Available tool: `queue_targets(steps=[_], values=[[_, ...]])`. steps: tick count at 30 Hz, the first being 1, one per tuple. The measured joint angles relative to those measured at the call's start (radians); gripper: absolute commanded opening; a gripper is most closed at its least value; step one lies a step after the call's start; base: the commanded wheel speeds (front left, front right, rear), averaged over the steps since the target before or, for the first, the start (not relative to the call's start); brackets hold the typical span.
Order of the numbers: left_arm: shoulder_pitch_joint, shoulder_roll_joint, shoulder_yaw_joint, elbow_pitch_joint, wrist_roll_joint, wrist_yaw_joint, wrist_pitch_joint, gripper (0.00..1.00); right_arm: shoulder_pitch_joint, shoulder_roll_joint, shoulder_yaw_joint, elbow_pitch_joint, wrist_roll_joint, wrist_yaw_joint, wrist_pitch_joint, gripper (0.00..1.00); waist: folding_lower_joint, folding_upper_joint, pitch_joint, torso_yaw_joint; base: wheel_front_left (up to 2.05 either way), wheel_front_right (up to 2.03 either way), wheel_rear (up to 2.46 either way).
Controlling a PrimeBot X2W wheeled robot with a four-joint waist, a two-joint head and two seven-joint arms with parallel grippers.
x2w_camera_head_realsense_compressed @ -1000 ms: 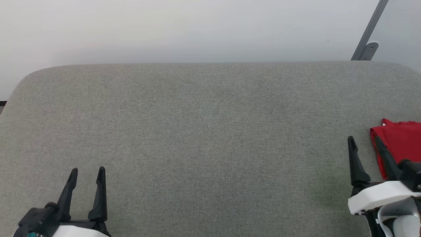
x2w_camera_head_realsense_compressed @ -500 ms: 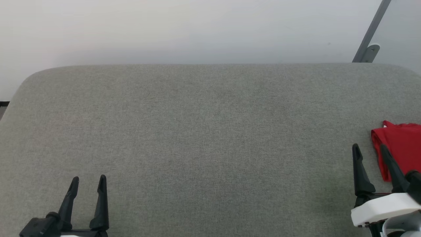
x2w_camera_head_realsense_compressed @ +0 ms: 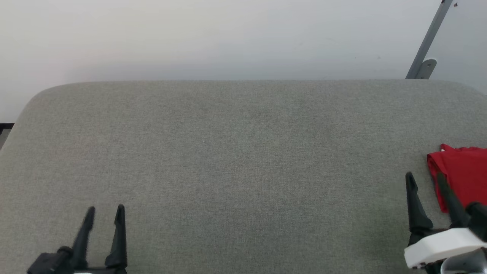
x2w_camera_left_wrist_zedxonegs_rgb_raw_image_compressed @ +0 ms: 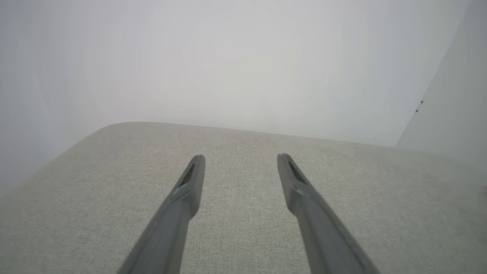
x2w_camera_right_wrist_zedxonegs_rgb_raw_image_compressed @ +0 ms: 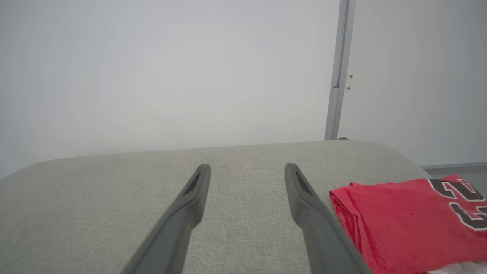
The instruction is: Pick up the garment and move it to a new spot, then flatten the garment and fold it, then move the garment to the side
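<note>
Wide stretch of grey padded surface (x2w_camera_head_realsense_compressed: 243, 171) here. Its far edge runs straight across the upper part of the head view against a pale wall (x2w_camera_head_realsense_compressed: 228, 38) and rounds off at upper left and upper right, leaving broad room through the middle. One grey metal post (x2w_camera_head_realsense_compressed: 430, 38) leans at the upper right. Two grippers, four dark fingers. The left gripper (x2w_camera_head_realsense_compressed: 105, 208) sits at lower left, spread wide over the fabric with nothing between its fingers. The right gripper (x2w_camera_head_realsense_compressed: 425, 176) sits at lower right, just as wide and gripping nothing. One garment (x2w_camera_head_realsense_compressed: 462, 171), folded, lies at the right edge just beside that gripper's outer finger; contact I can't tell. In the right wrist view it is red with black white-edged numerals and a sliver of white at the lower right corner.
</note>
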Motion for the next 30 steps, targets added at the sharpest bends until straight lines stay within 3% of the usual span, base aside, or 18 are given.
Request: queue_targets(steps=[6, 30], values=[[0.003, -0.027, -0.009, 0.051, -0.007, 0.0, 0.008, 0.0, 0.024, 0.01, 0.003, 0.058, 0.01, 0.0, 0.004, 0.0, 0.0, 0.0, -0.001, -0.001, 0.0, 0.0, 0.0], [-0.055, -0.045, -0.002, 0.105, -0.402, 0.0, 0.104, 0.0, -0.018, 0.022, 0.007, 0.119, 0.413, 0.0, 0.054, 0.0, 0.0, 0.0, -0.001, -0.014, 0.0, 0.0, 0.0]])
